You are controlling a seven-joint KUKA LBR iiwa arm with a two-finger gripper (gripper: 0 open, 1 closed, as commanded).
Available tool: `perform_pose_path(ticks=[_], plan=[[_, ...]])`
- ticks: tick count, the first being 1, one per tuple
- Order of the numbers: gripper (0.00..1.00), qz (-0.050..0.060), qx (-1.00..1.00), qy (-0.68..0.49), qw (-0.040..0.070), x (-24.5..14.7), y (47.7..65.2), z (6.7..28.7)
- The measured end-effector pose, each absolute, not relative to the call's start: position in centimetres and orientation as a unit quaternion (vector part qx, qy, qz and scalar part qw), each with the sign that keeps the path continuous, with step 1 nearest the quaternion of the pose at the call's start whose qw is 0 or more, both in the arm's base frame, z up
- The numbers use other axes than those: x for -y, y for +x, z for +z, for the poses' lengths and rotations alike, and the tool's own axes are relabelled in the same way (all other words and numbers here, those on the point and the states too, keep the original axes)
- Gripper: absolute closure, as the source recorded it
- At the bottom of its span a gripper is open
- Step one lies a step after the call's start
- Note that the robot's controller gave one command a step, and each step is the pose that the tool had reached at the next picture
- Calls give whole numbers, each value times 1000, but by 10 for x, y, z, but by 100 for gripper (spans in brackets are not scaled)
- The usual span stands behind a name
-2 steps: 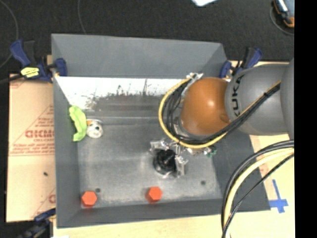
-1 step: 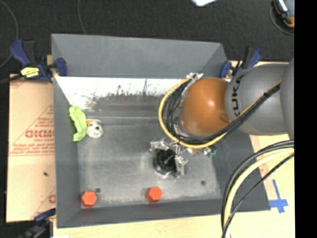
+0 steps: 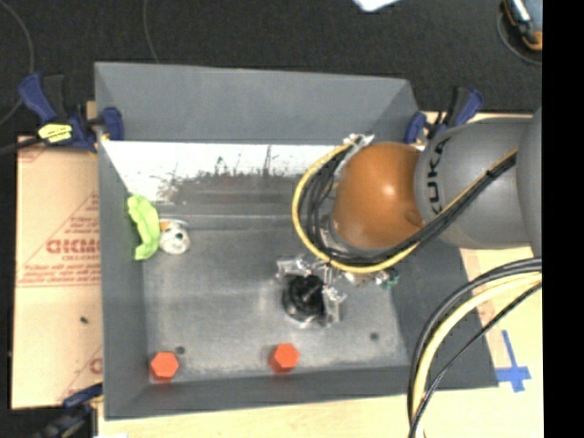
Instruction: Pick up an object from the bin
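Orange-domed at the wrist and reaching in from the right, hanging the pincer [image 3: 312,292] low over the floor of the grey bin [image 3: 246,108], right of its middle, directly above a small black lump [image 3: 299,297]. Not being able to tell the pincer's state: apart, together or clamped on that lump. Judging the step in hand to be settling for the grasp, and so calling for centring the pincer on the black lump, going straight down without dragging sideways, and closing only once level with it at the floor. Steering clear of the orange hexagonal block [image 3: 285,357] lying near, toward the front wall. Leaving alone a second orange block [image 3: 164,366] in the front left corner, and the green crumpled thing [image 3: 141,226] just beside a small white ball [image 3: 174,237], both well apart at the left.
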State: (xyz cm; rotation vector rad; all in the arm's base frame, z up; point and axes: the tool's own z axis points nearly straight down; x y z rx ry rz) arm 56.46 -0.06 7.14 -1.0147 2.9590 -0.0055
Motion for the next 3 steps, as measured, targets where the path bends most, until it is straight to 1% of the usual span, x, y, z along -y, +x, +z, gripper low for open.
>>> perform_pose_path(ticks=[1,3], plan=[[100,-3,-884,-468,8,12,541,71],[100,-3,-884,-467,8,12,541,71]])
